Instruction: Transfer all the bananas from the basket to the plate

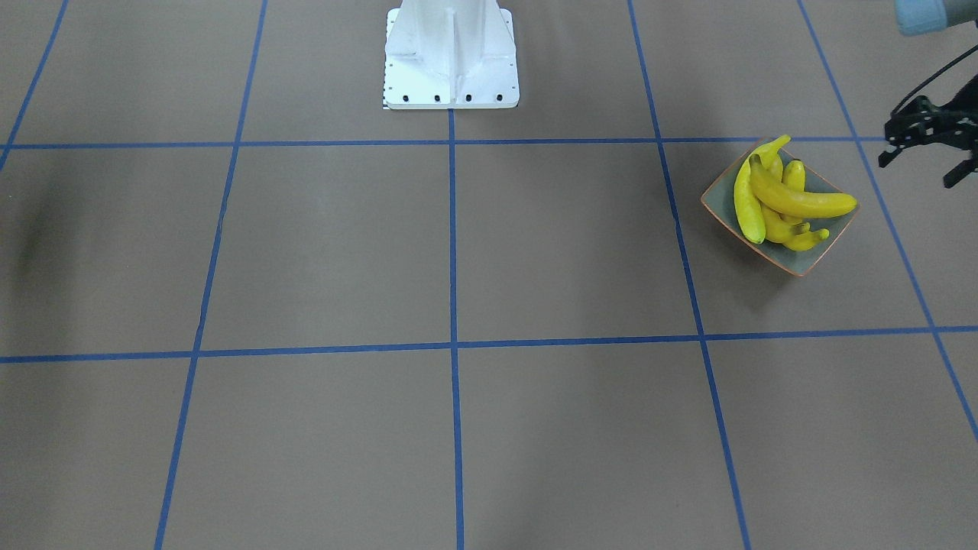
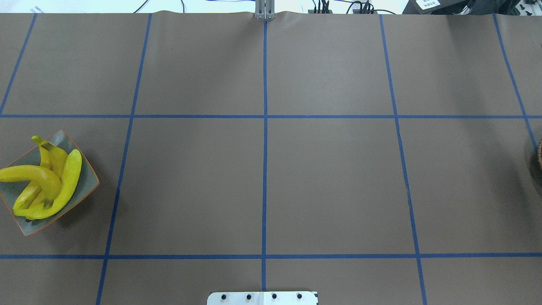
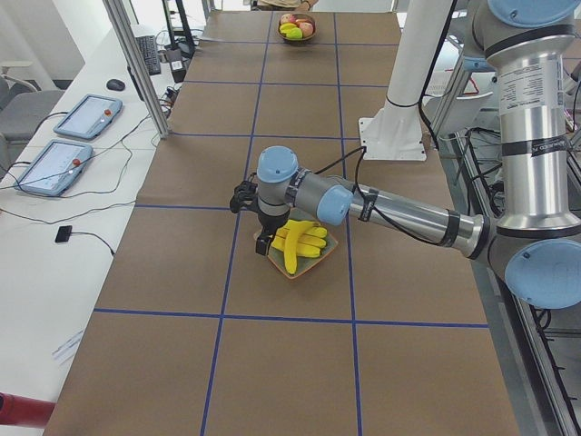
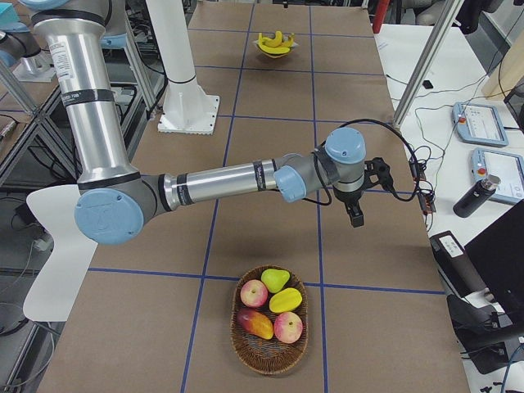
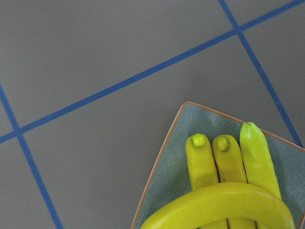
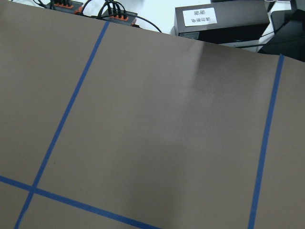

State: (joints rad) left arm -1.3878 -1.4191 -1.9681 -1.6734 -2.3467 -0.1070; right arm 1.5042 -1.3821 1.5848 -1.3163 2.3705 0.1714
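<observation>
Several yellow bananas (image 1: 787, 200) lie piled in the square grey-green plate (image 1: 829, 248) with the orange rim. They also show in the overhead view (image 2: 46, 178) on the plate (image 2: 87, 184) and in the left wrist view (image 5: 228, 200). My left gripper (image 1: 915, 173) hangs beside the plate, open and empty, at the front view's right edge; the left side view (image 3: 259, 222) shows it just past the plate. My right gripper (image 4: 356, 213) hovers over bare table, away from the basket (image 4: 270, 356); it is open.
The woven basket holds apples (image 4: 254, 292), a green pear (image 4: 276, 280) and other fruit, with no banana visible in it. A sliver of it shows at the overhead view's right edge (image 2: 540, 154). The white stand is midway along the table's back edge. Blue tape lines grid the brown table.
</observation>
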